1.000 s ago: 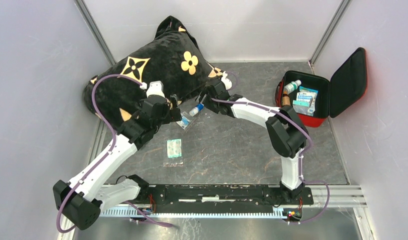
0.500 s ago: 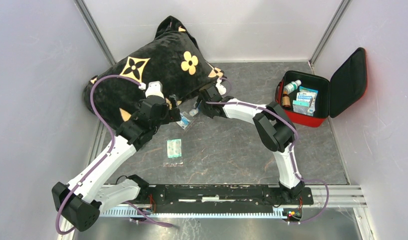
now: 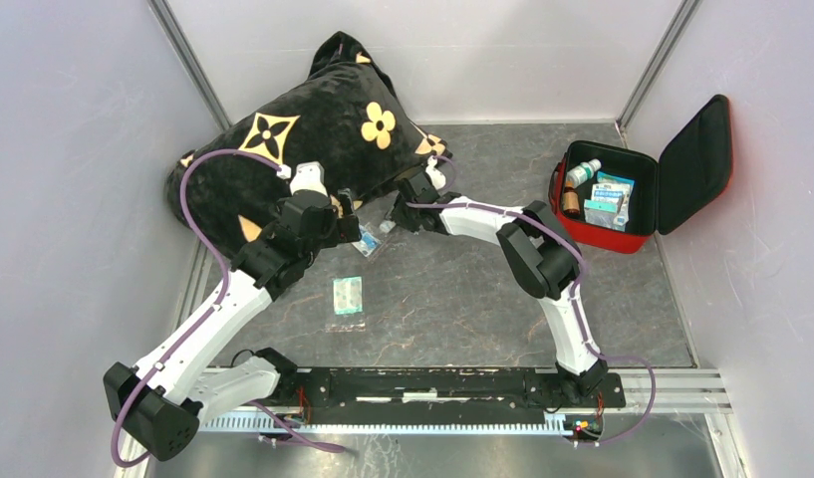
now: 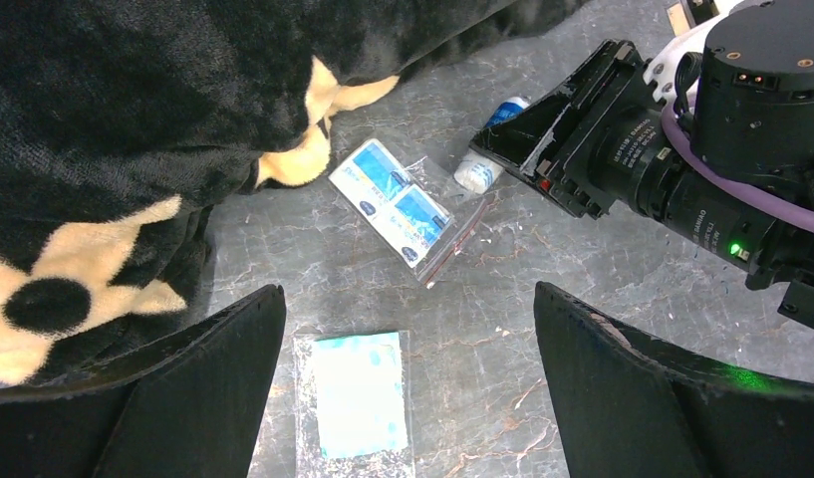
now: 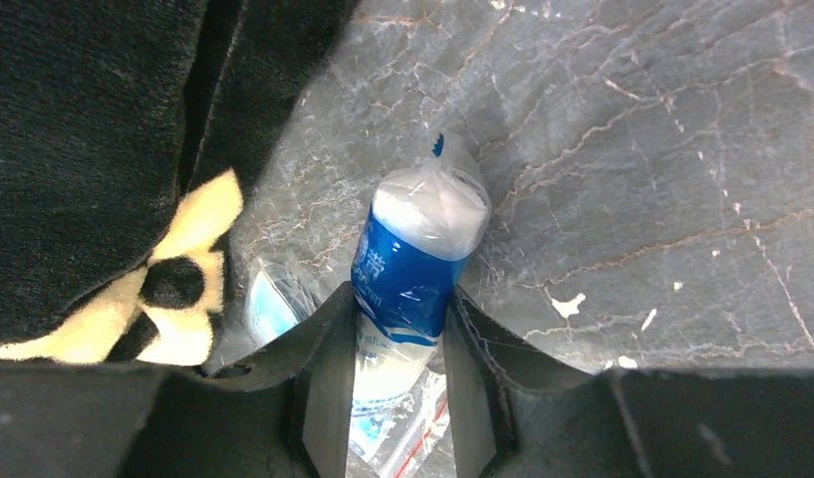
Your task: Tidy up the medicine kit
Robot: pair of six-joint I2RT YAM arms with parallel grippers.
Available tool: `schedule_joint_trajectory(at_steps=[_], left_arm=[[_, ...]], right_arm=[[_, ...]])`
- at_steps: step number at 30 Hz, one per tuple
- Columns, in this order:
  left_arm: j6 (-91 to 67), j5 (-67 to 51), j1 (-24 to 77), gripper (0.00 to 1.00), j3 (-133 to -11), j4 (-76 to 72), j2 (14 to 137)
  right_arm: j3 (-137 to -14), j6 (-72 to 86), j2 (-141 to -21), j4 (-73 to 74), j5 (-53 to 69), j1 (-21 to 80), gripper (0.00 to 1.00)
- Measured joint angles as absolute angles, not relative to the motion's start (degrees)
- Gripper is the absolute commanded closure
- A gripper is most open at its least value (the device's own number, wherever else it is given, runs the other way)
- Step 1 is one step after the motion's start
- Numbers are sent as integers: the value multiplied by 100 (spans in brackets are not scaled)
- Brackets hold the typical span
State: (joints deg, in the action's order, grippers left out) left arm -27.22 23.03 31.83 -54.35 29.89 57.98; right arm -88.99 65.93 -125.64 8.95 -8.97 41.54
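Right gripper [image 5: 401, 299] is clamped on one small blue-labelled bottle [image 5: 410, 261] lying on the grey table [image 3: 462, 289] just beside the one black pillow [image 3: 303, 139]. Left gripper [image 4: 407, 294] hangs with its fingers wide apart above two clear packets: a zip bag of blue-and-white sachets [image 4: 407, 211] and a pale-blue sachet [image 4: 358, 406]. One red medicine kit [image 3: 622, 241] lies open at the far right, well apart, with two bottles and some boxes inside.

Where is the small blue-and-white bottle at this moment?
In the right wrist view, the blue-and-white bottle lies on the table between the fingers of the right claw, close beside the black pillow.
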Motion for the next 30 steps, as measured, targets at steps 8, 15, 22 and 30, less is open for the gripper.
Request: schedule_joint_trajectory(at_steps=[8,15,22,30], left_arm=[[-2722,2346,3183,0,-5435,2989,5819],[-2759,2246,3183,0,-5441,2985,6051],[-2945,1922,3183,0,-5448,2825,6528],[-3083,1756,3159,0,-5450,2685,7074]], right_arm=[[-8403,6031,-12263,475,-1199,4132,72],[-7061,4735,-10495,-399,-1201,3632,71],[-5927,3334,-8855,-1017,-751,1916,70],[-6370,1448,-8781,95,-1070,436,70]])
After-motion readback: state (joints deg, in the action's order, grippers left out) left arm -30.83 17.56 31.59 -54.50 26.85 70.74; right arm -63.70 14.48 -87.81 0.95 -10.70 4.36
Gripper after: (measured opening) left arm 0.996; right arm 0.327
